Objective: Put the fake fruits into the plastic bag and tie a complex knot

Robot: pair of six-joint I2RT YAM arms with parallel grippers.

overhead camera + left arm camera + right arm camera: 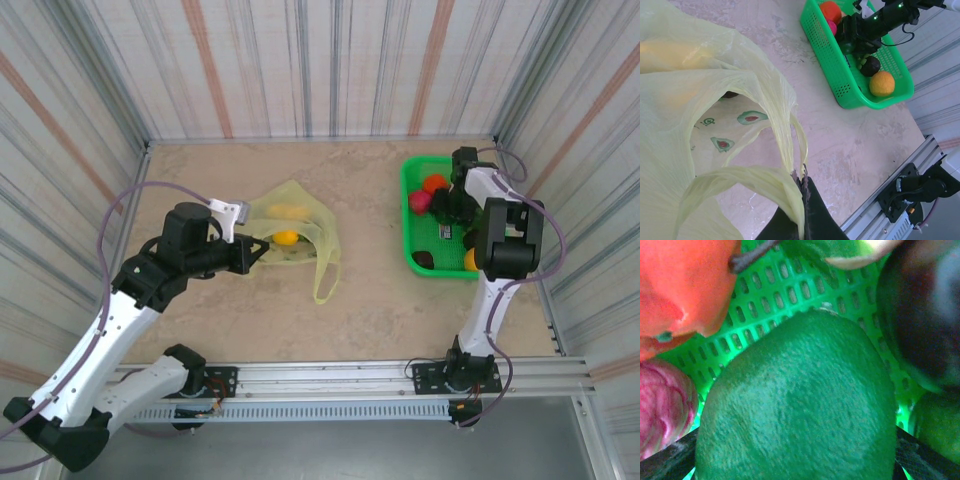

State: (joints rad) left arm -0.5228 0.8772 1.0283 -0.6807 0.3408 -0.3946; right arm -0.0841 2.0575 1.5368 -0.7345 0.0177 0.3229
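With the left gripper [804, 200], pinching a fold of the plastic bag [740, 85] at its rim, jaws fully closed on the film. Holds the bag's mouth lifted and gaping just ahead of and above the fingertips. Beyond those fingertips, inside the mouth: printed green marks on the lower film and a small dark rounded thing [730, 94], too hidden to name. Seen from above, shows two of the fake fruits [286, 237] through the film, yellow and orange-yellow, close ahead of the jaws. Just ahead of the fingertips, a loose handle loop [326, 275] trailing onto the table [380, 310].

At the right gripper [446, 210], reaching down into a green mesh basket [407, 205], well apart from the bag. Straddles a green fruit [800, 400] with fingers [670, 462] spread wide to either side. Cannot tell whether pressing on it or merely flanking it. Around those fingers, on the basket floor:
- up and left, a red-orange fruit [685, 285]
- beside the left finger, a pink-red fruit [662, 410]
- up and right, a dark purple fruit [925, 315]

Behind the gripper, at the basket's near end: an orange fruit [882, 83].
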